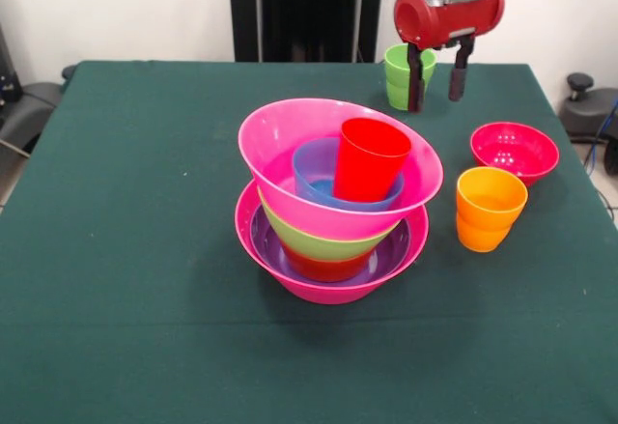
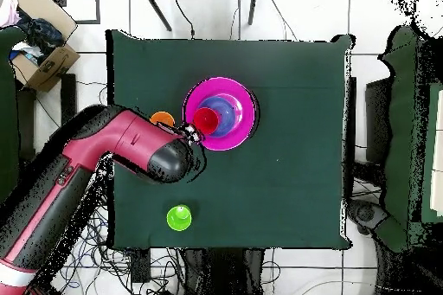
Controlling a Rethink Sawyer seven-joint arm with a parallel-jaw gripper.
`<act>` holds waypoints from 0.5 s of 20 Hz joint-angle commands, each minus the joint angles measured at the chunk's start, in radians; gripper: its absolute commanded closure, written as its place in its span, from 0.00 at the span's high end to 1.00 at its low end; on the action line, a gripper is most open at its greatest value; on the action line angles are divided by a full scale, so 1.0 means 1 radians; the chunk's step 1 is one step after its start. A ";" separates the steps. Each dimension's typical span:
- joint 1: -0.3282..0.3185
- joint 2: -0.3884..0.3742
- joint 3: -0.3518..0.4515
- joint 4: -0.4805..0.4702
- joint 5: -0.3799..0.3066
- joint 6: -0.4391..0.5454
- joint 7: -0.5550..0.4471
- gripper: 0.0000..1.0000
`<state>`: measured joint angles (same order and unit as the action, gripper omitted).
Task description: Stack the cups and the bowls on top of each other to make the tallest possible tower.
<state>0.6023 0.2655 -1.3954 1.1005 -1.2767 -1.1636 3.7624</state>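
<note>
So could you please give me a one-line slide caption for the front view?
Open pincer hovering beside the tower topped by a red cup.

In the overhead view the red and black arm (image 2: 130,149) covers the crimson bowl and most of the glossy orange plastic cup (image 2: 162,118). The front view cuts the arm off above the gripper (image 1: 436,81).

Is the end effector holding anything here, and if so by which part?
Nothing is held. The end effector hangs open and empty over the table, with the green cup behind it, not between its fingers.
</note>
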 commanded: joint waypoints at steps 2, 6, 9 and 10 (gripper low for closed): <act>-0.002 0.027 0.178 -0.077 0.065 0.090 0.350 1.00; -0.024 0.036 0.177 -0.115 0.072 0.085 0.346 1.00; -0.037 0.040 0.183 -0.144 0.077 0.080 0.355 1.00; -0.039 0.040 0.185 -0.152 0.077 0.075 0.348 1.00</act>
<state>0.5952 0.2656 -1.3940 1.0888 -1.2589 -1.1636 3.7626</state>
